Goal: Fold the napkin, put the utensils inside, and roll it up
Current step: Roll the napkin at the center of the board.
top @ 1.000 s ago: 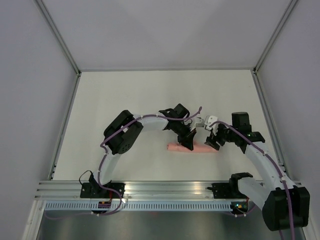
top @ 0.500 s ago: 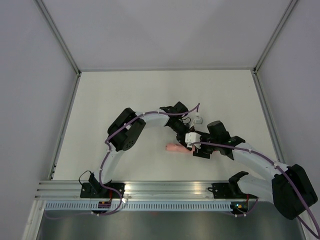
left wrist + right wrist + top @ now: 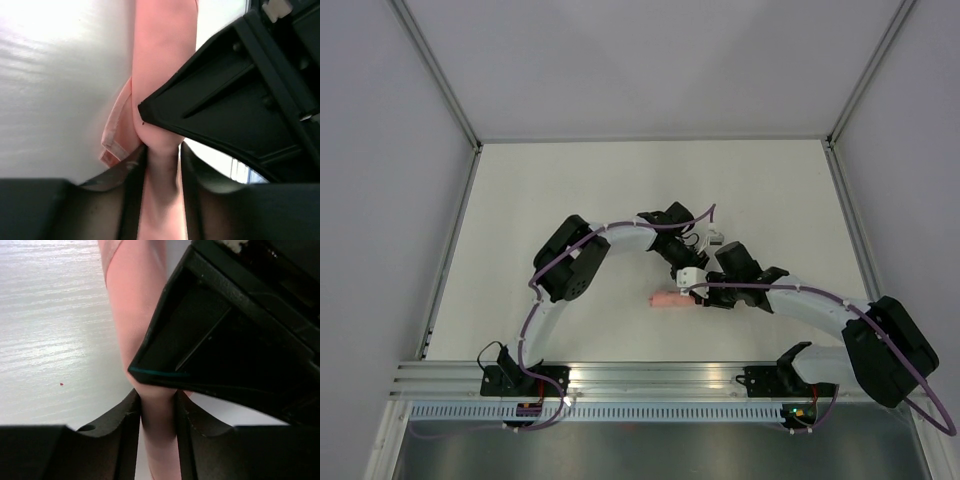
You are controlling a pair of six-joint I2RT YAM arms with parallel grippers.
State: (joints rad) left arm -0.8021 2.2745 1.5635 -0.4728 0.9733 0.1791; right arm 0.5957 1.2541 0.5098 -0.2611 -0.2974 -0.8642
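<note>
The napkin (image 3: 666, 299) is seen rolled into a slim pink tube, laid flat on the white table (image 3: 570, 200) in its near middle part, ahead of the aluminium rail (image 3: 650, 375) on which the 2 arms are mounted. In the top view only the left end of the roll is uncovered; the rest is hidden beneath the 2 grippers, which are crowded together over it. The left gripper (image 3: 693, 279) is positioned over the roll from the far side, and the right gripper (image 3: 704, 298) is set against it from the right, low over the table. In the left wrist view the roll is shown running between that gripper's fingers (image 3: 134, 200); the gap is filled by the cloth and both inner faces are touched, so the tube is pinched there. A loose hemmed corner (image 3: 116, 137) is seen sticking out at 1 side of the roll, just beyond the fingertips, and the black body of the other gripper is laid across the cloth beyond it. In the right wrist view the same is found: the roll is clamped between the 2 fingers (image 3: 129, 440), with the left gripper's dark body resting against the cloth just ahead.
</note>
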